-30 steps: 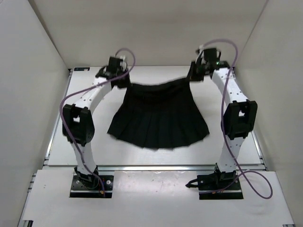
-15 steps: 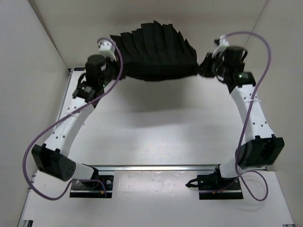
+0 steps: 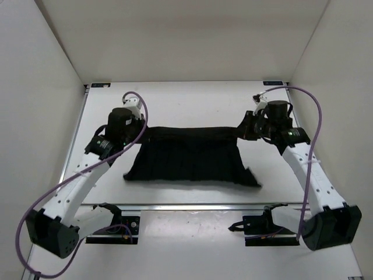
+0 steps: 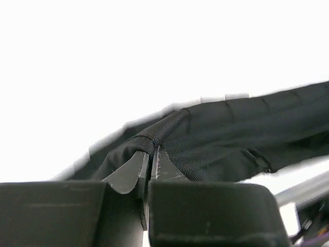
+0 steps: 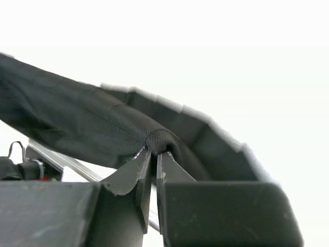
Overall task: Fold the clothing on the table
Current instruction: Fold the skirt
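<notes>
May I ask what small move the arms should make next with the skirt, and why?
The left hand and right hand each pinch an end of the waistband, and the skirt hangs down from them. I would probably swing both together toward the far side, flinging the skirt out to spread it.

I'm looking along my right gripper (image 5: 153, 156) and it's pinching a bunched fold of the black skirt (image 5: 77, 121), jaws almost meeting. The fabric is stretching taut to the left and draping off to the right. An aluminium rail (image 5: 69, 163) is showing underneath.
</notes>
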Controlling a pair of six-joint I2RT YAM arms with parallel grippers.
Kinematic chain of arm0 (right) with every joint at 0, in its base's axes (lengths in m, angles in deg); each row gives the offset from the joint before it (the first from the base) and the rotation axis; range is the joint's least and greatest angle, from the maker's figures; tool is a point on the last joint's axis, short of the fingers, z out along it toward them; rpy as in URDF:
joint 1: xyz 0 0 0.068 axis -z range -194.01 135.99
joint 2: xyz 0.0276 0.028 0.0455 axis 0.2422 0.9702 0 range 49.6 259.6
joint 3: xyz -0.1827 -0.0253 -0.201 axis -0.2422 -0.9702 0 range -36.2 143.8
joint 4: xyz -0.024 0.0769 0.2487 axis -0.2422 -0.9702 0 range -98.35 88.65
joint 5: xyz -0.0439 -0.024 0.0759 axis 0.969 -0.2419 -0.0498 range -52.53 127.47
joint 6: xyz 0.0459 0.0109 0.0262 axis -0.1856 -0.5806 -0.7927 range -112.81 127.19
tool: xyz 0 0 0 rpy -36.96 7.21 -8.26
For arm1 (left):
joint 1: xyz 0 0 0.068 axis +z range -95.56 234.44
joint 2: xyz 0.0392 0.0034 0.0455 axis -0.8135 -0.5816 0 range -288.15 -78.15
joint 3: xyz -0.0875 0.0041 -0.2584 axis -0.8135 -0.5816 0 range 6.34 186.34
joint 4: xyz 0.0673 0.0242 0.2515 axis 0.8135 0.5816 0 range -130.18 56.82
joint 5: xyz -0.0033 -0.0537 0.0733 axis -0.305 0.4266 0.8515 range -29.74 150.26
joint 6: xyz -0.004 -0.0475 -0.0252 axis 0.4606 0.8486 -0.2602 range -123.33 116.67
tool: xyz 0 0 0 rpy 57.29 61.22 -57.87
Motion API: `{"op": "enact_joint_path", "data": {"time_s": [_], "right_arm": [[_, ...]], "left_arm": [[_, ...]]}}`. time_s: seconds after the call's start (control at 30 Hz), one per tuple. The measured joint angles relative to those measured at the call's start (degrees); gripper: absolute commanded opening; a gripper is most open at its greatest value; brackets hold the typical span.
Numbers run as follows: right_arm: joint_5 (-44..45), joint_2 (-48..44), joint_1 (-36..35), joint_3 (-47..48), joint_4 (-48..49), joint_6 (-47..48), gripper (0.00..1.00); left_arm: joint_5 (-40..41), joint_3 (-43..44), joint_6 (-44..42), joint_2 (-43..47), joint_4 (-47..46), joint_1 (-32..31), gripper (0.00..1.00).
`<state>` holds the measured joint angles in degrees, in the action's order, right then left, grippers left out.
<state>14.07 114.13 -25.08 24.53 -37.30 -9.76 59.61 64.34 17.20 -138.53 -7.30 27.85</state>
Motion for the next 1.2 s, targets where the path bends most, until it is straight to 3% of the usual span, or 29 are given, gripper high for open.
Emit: {"op": "enact_joint_path", "data": {"time_s": [0.1,0.3,0.4,0.67,0.73,0.8,0.87,0.97,1.2], "right_arm": [[-3.1,6.6,1.5,1.2,3.7,-0.6,0.0],[-5.5,29.7,2.5,4.0,6.2,-0.9,0.0],[-6.4,37.7,4.4,11.1,3.2,-0.9,0.0],[-6.3,54.6,10.3,59.8,-1.0,-1.0,0.0],[-6.7,56.5,10.5,69.8,-0.5,-1.1,0.0],[-7.1,55.5,10.4,73.3,-0.4,-1.0,0.0],[-7.2,52.8,10.1,72.4,-0.9,-0.3,0.0],[-5.6,45.9,9.2,62.6,-1.1,1.6,0.0],[-2.4,21.3,7.3,14.2,5.1,2.6,0.0]], "left_arm": [[-2.7,1.0,0.9,-6.0,-3.2,5.3,0.0],[-7.4,2.1,2.4,-29.4,-6.0,10.1,0.0],[-8.4,10.4,2.1,-39.6,-2.3,10.0,0.0],[-8.2,56.1,0.3,-57.7,0.0,11.2,0.0],[-8.2,62.1,-0.3,-58.0,-0.8,11.4,0.0],[-8.1,62.3,-1.1,-55.3,-2.4,11.6,0.0],[-7.9,58.6,-2.1,-50.9,-4.1,11.5,0.0],[-5.7,50.2,-4.7,-43.5,-6.0,9.9,0.0],[0.7,17.4,-6.5,-23.6,-7.0,1.6,0.0]]}}
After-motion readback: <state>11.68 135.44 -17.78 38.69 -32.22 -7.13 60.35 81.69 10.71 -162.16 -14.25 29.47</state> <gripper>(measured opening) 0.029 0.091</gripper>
